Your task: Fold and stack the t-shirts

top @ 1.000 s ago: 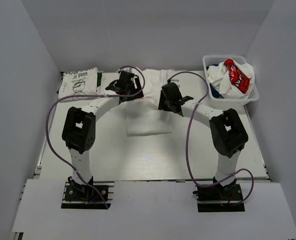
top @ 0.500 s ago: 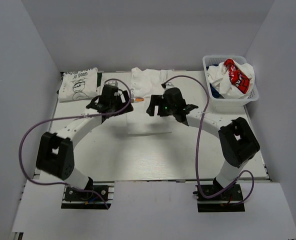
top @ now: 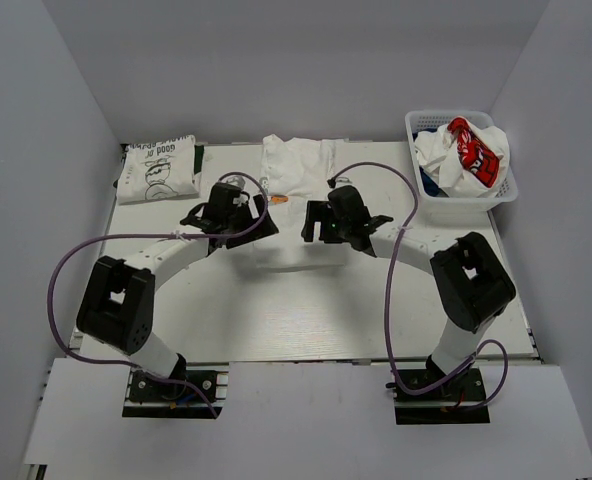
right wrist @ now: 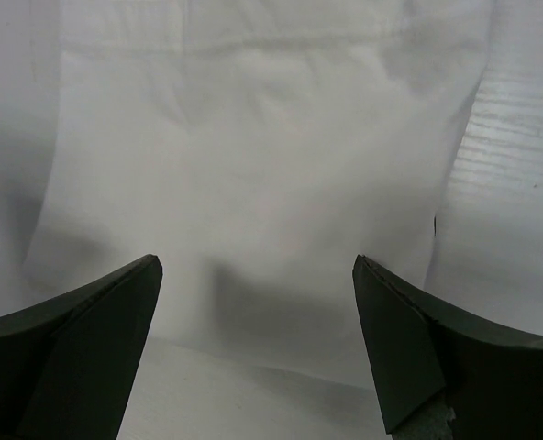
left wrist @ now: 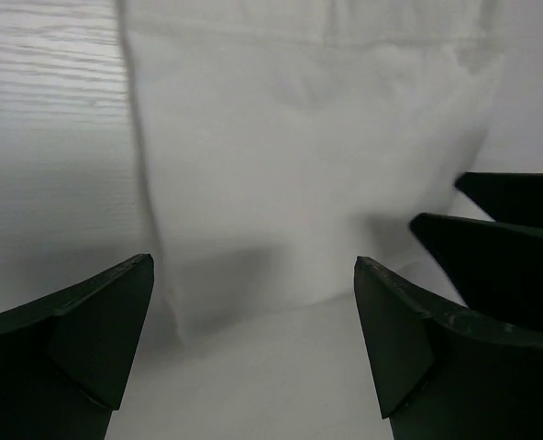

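Your table [top: 276, 310] is a white, wood-grained top. On it you have a plain white t-shirt [top: 298, 165] spread at the middle toward the far edge, a folded white t-shirt with a black line drawing [top: 158, 168] in the far left corner, and a white lattice basket [top: 471, 200] in the far right corner.

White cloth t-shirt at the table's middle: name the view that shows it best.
Top external: it alone takes in most of the white cloth t-shirt. Both wrist views show only its plain near end, close up.
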Action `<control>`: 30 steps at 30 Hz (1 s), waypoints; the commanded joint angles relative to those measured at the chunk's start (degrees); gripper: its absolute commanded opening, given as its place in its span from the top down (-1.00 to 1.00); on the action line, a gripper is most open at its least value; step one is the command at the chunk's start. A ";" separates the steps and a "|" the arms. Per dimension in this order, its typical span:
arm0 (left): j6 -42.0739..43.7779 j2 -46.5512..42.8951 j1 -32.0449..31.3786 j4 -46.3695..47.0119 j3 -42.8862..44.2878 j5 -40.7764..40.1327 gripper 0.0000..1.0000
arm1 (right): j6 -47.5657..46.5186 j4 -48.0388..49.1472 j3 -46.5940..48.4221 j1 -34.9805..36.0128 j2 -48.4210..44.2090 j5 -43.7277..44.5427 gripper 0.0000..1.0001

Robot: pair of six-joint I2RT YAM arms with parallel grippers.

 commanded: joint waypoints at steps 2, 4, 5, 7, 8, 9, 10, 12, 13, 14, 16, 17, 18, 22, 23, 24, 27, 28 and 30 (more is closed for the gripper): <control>-2.74 3.02 -1.40 14.02 -1.03 15.83 -1.00 | 1.76 1.91 -1.52 0.07 1.56 -2.18 -0.81; -3.35 7.32 -1.41 14.67 -0.25 17.53 -1.00 | 2.46 1.82 -2.31 0.07 1.57 -1.83 -0.81; -3.36 8.73 -1.93 14.15 -0.24 18.67 -1.00 | 2.64 2.00 -4.58 0.25 0.96 -1.91 -0.81; -3.36 11.71 -1.93 14.14 -0.85 19.82 -1.00 | 3.17 3.58 -6.88 0.08 -0.09 -3.92 -0.81; -3.36 11.73 -2.63 14.14 -1.81 20.52 -1.00 | 3.34 5.06 -9.50 0.07 -0.36 -4.37 -0.81; -3.36 12.34 -3.16 14.67 -2.95 20.53 -1.00 | 4.30 5.60 -12.57 0.25 -1.49 -4.81 -0.81; -3.36 12.34 -3.16 14.67 -5.49 20.53 -1.00 | 4.75 7.08 -15.47 0.42 -1.94 -4.99 -0.81; -3.98 11.30 -3.77 14.67 -7.96 21.23 -1.00 | 5.89 8.14 -21.43 0.60 -3.69 -9.71 -0.81; -3.98 10.51 -4.39 14.67 -10.58 21.23 -1.00 | 6.94 9.02 -22.61 0.86 -4.14 -10.96 -0.81; -3.98 9.37 -4.40 14.67 -11.92 21.23 -1.00 | 7.04 9.12 -24.01 1.13 -4.84 -13.14 -0.81; -3.98 4.47 -6.23 13.01 -16.82 21.76 -1.00 | 6.69 8.07 -28.39 2.96 -8.34 -14.74 -0.81; -3.98 2.26 -6.85 12.48 -18.42 22.80 -1.00 | 6.60 6.58 -29.38 4.28 -10.71 -15.18 -0.81; -3.98 -0.03 -7.47 11.87 -19.91 23.51 -1.00 | 6.51 4.48 -31.13 4.99 -12.12 -15.36 -0.81; -1.96 -14.17 -10.72 2.76 -22.04 21.78 -1.00 | 4.93 -6.33 -30.90 10.34 -24.13 -18.95 -0.81; -1.43 -17.16 -10.72 -0.07 -20.73 18.89 -1.00 | 3.97 -11.31 -28.62 10.71 -25.83 -18.53 -0.81; -0.90 -21.71 -10.72 -2.88 -17.33 15.64 -1.00 | 3.44 -12.49 -27.55 10.71 -27.33 -17.74 -0.81; -0.90 -24.74 -10.03 -11.33 -10.90 2.10 -1.00 | 2.20 -14.52 -22.19 10.27 -33.22 -9.94 -0.81; -2.81 -24.75 -9.41 -12.21 -9.83 -3.24 -1.00 | 1.94 -14.61 -20.35 9.75 -33.84 -3.30 -0.81; -5.02 -22.74 -8.88 -15.99 -6.15 -9.59 -1.00 | 1.15 -15.49 -17.71 8.87 -32.63 0.00 -0.81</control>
